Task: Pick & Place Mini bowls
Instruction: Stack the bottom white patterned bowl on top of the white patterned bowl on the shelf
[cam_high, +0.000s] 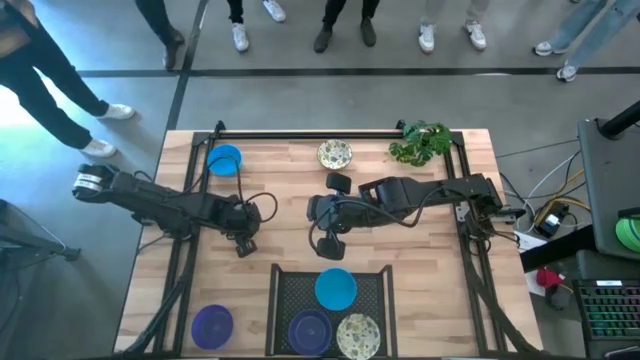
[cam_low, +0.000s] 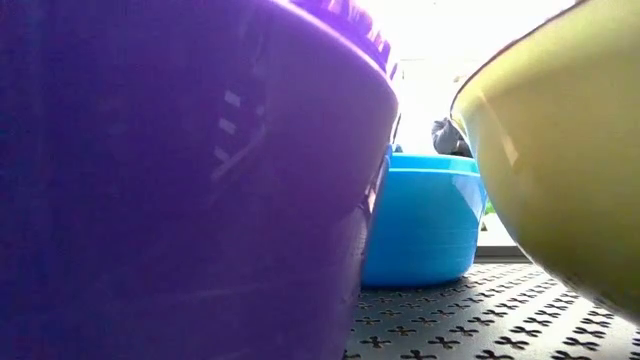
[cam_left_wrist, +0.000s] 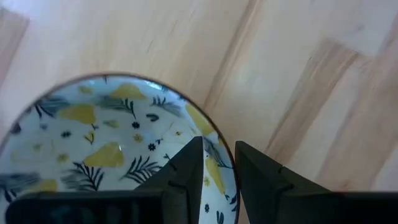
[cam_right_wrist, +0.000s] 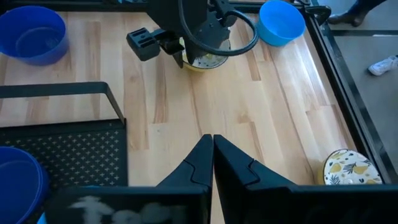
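Since the patterned mini bowl looks light, rigid, glaze-slick and likely chippable, the rim is the place to hold it. Left end effector is part open astride that rim, left of worktop centre, well clear of every edge. Right end effector hangs at centre, clenched on nothing. Wire tray at the near edge already carries three bowls, so space is tight. Plant stands clear in the far-right corner.

Bright, even daylight over the pale wooden slatted worktop in the high view, with soft, short shadows under both arms. Down low, the deep purple round bowl and cream-yellow glazed bowl loom blurred (far too close for focus), the window behind blown out white. The leaf-patterned cream bowl in the left wrist view is soft and slightly hazy.
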